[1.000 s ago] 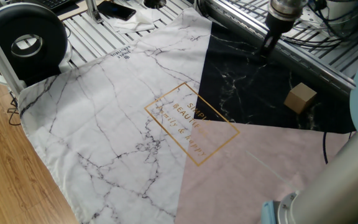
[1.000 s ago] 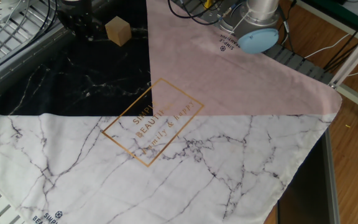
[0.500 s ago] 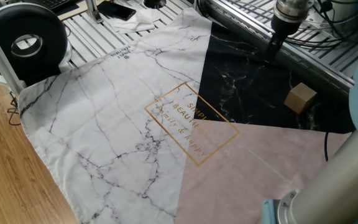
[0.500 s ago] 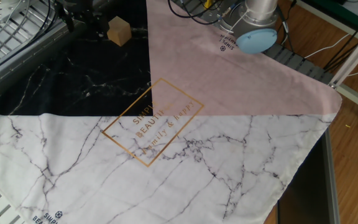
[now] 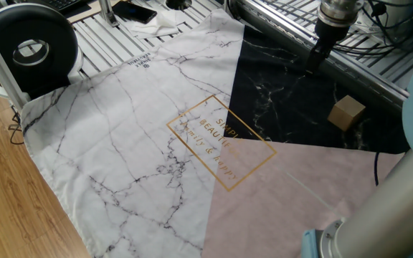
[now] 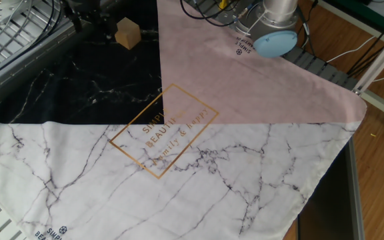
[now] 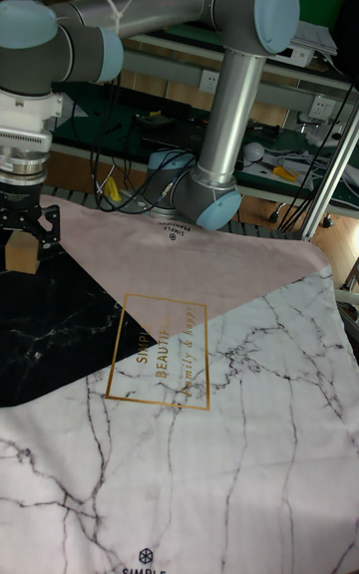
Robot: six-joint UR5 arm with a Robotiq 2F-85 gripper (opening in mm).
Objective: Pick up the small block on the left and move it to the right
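The small block (image 5: 346, 113) is a plain light-tan cube resting on the black marble part of the cloth (image 5: 278, 107), close to the pink part. The other fixed view shows the small block (image 6: 127, 32) near the top edge. My gripper (image 5: 312, 61) hovers over the black area, apart from the block and farther back. In the other fixed view the gripper (image 6: 91, 23) is just left of the block. From the tall fixed view, the gripper (image 7: 23, 226) has its fingers spread, open and holding nothing, with the block (image 7: 20, 252) showing low between them.
The cloth has white marble, black and pink parts with a gold text frame (image 5: 221, 141) in the middle. The arm's base (image 6: 275, 41) stands at the pink edge. A black round device (image 5: 27, 44) sits beyond the white corner. Metal rails and cables (image 5: 378, 43) run behind the gripper.
The gripper has shifted slightly toward the back right in one fixed view, mostly in the first half second. The block has not moved.
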